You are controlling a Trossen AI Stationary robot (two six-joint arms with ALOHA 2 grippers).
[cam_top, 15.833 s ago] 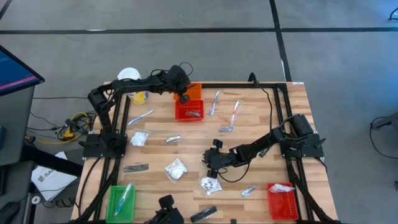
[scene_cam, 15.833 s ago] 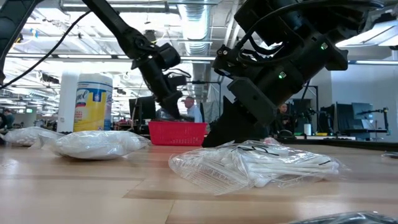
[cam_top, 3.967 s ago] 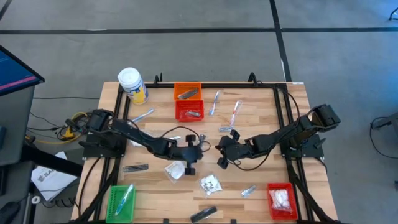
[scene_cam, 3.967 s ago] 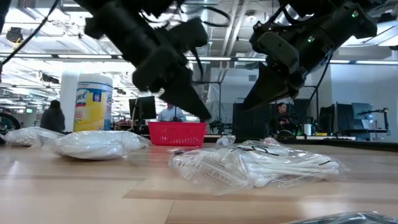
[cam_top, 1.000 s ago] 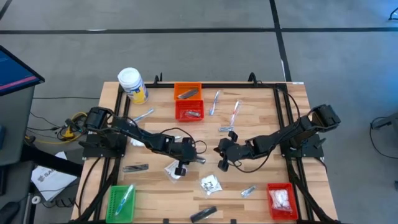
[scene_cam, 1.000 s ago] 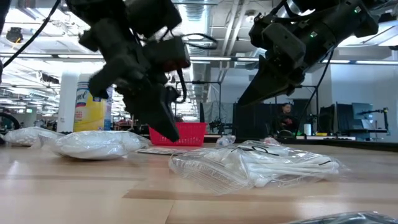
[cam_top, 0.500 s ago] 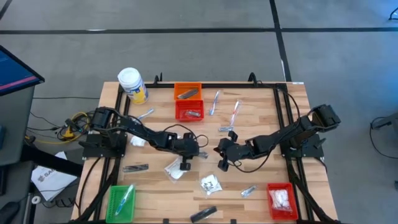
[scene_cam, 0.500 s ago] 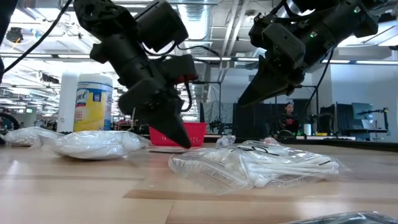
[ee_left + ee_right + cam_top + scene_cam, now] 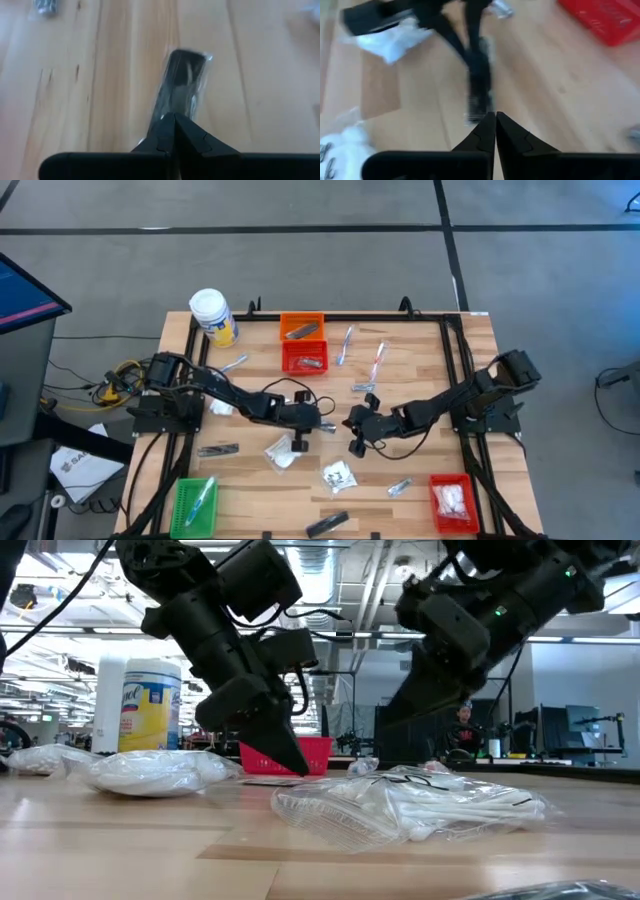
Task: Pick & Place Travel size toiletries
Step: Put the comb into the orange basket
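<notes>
Two end effectors near tabletop centre. Left end effector clenched on dark sachet, lifting stage; carry next to table centre for handover to right end effector. Right end effector clenched empty, three o'clock of it.

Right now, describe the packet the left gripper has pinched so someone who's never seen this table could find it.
Start at the two stacked baskets at the table's far edge, orange basket over red basket. Come straight toward the table's middle to the left gripper, shut on a slim dark item in a clear wrapper. Unlike the white packet beside it, it is narrow, dark and glossy.
</notes>
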